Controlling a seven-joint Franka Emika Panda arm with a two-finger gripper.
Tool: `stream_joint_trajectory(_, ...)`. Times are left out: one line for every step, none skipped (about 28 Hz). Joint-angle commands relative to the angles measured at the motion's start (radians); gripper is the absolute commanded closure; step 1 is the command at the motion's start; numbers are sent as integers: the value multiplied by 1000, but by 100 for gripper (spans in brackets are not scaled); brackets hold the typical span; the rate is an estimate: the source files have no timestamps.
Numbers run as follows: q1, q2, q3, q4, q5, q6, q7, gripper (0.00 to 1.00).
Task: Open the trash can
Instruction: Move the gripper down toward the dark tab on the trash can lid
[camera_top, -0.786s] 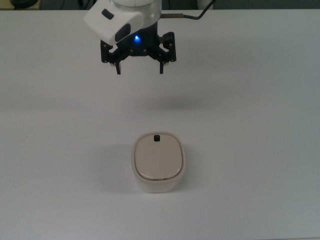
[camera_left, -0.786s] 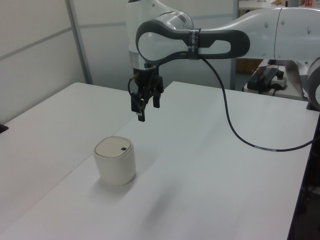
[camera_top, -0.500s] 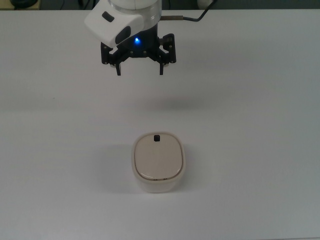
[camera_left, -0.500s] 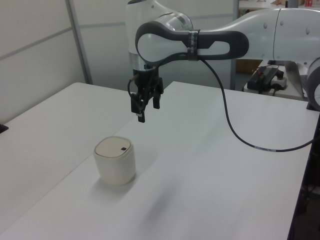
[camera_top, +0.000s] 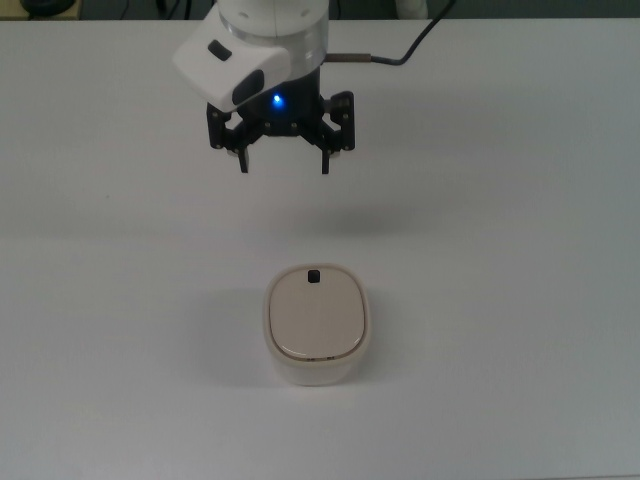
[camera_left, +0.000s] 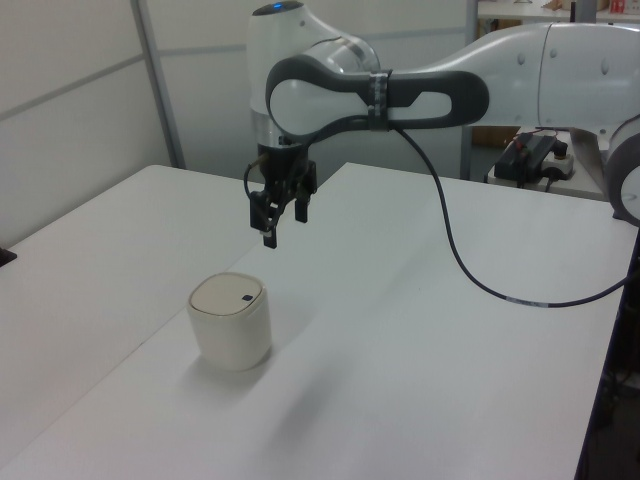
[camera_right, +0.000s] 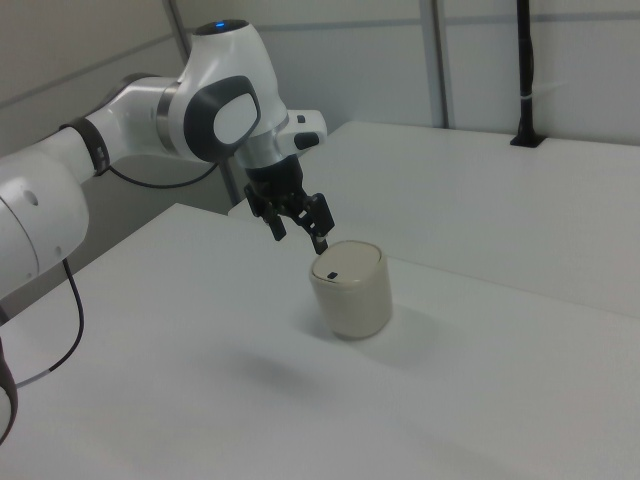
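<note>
Gripper (camera_top: 283, 163) being shifted nearer trash can (camera_top: 318, 325) since earlier frame; fingers spread, empty. Lid being kept closed. Fingertip being best aligned over black button (camera_top: 314, 276) before pressing.

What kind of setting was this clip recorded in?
Probably a robotics lab: a robot arm with its end effector open above a bare white table, one small trash can as prop, and partition panels behind.

Gripper (camera_left: 272, 225) hangs in air above white table (camera_left: 420, 330), apart from lidded trash can (camera_left: 231, 321).
</note>
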Motion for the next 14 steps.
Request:
stream_joint_trajectory(19,24,-3,-21,-2,66,36,34)
stream_joint_trajectory(19,25,-3,-21,-2,76,36,41)
stream_joint_trajectory(19,28,-3,-21,-2,83,36,48)
stream_joint_trajectory(22,35,-3,-21,-2,89,36,55)
stream_joint_trajectory(28,41,-4,-21,-4,94,36,63)
stream_joint_trajectory(32,44,-4,-21,-5,99,38,70)
stream_joint_trajectory(34,47,-4,-21,-7,112,55,85)
stream_joint_trajectory(34,50,-4,-21,-8,122,65,91)
stream_joint_trajectory(34,56,-4,-21,-14,132,75,96)
stream_joint_trajectory(35,59,-4,-21,-20,142,84,100)
stream_joint_trajectory(36,62,-4,-21,-28,149,91,100)
stream_joint_trajectory(39,74,-4,-21,-43,166,102,100)
stream_joint_trajectory(40,82,-4,-20,-46,175,107,100)
stream_joint_trajectory(42,87,-4,-20,-48,184,111,100)
